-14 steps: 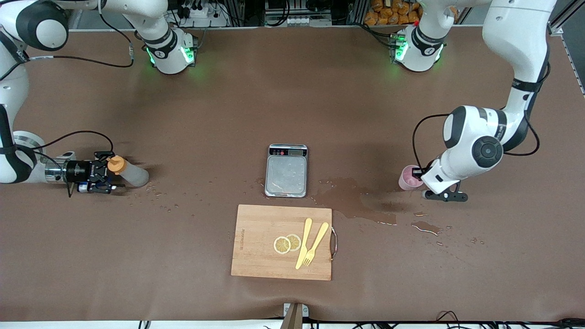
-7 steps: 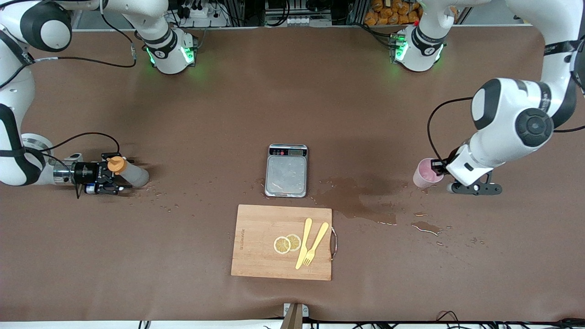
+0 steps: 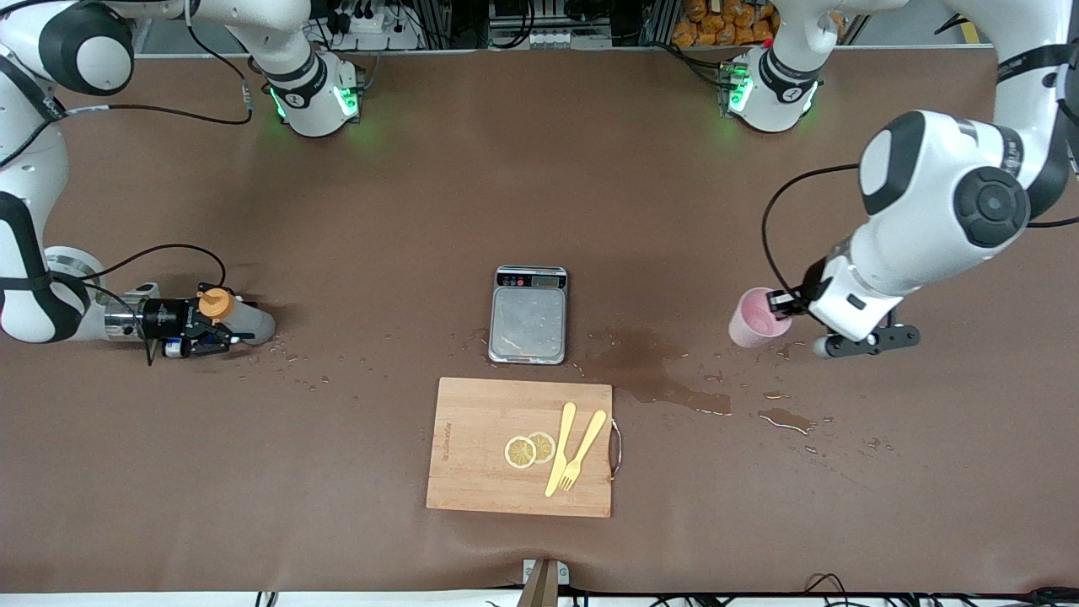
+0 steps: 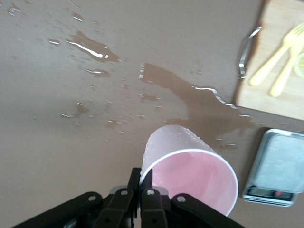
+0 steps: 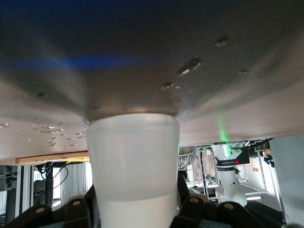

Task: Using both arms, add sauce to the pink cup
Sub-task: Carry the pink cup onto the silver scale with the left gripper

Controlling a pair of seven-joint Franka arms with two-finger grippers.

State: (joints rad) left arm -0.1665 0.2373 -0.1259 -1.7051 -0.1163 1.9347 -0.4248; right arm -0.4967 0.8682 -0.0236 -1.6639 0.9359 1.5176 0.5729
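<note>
Front view: a brown counter carries a small steel-plated kitchen scale at its middle. Nearer the camera lies a rectangular wooden cutting board holding two lemon slices and a pale yellow plastic fork and knife. A dark puddle of spilled liquid spreads between the scale and the left arm's end of the counter. There, the left end effector pinches the rim of a small round pale-pink plastic cup, which leans tilted over the wet patch. At the right arm's end, the right end effector reaches in low and level around a small translucent grey-white squeeze bottle with an orange nozzle cap, which stands on the counter.

Left wrist view: the two black fingers are pressed together on the pink cup's rim, one inside and one outside. The cup hangs tilted above the puddle, its mouth facing the camera.

Right wrist view: the bottle's pale body fills the gap between the black fingers, which sit against its sides.
</note>
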